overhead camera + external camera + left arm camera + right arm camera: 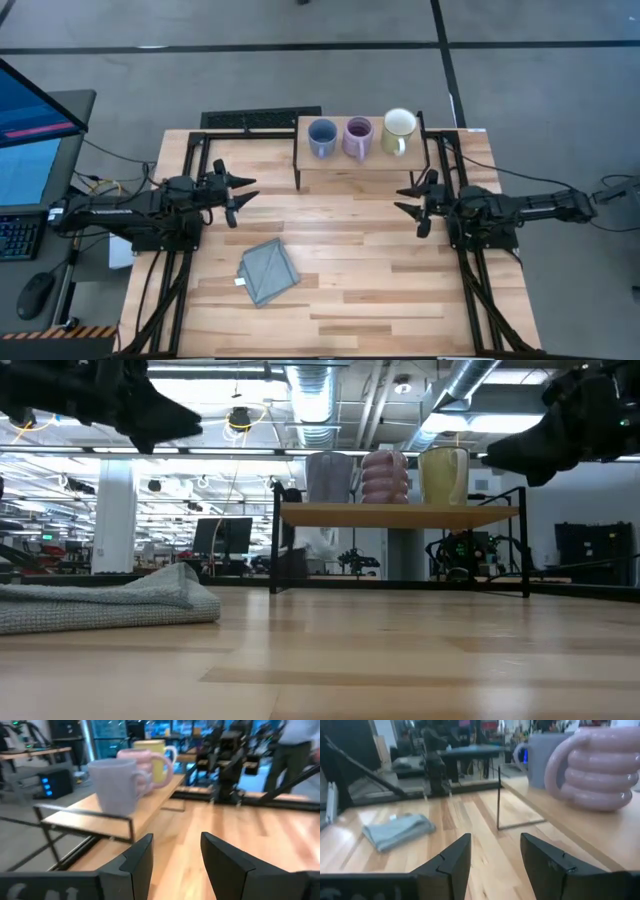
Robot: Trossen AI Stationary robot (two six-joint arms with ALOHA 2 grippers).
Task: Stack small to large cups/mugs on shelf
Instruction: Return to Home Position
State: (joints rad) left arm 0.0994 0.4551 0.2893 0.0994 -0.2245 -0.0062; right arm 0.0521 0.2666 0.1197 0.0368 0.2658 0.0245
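Two grippers, both with fingers partly open and nothing between them. The left gripper hangs above the table off the shelf's left front corner, fingers pointing toward the other arm. The right gripper mirrors it off the shelf's right front corner, pointing back at the left. Neither touches the shelf or any mug, and in the low view both sit high, at about the height of the mugs. The shelf, a light-wood board on thin black legs, stands at the table's far edge, midway between the arms. Three mugs stand upright on it in one row, side by side and not nested. The blue mug is at the shelf's left end. The purple mug, with a ribbed body, is in the middle, close to the blue one; touching or not, hard to tell. The cream mug is at the shelf's right end. A grey-blue folded cloth lies flat on the table, well in front of the shelf toward its left side. The left wrist view shows a person standing in the room beyond the shelf.
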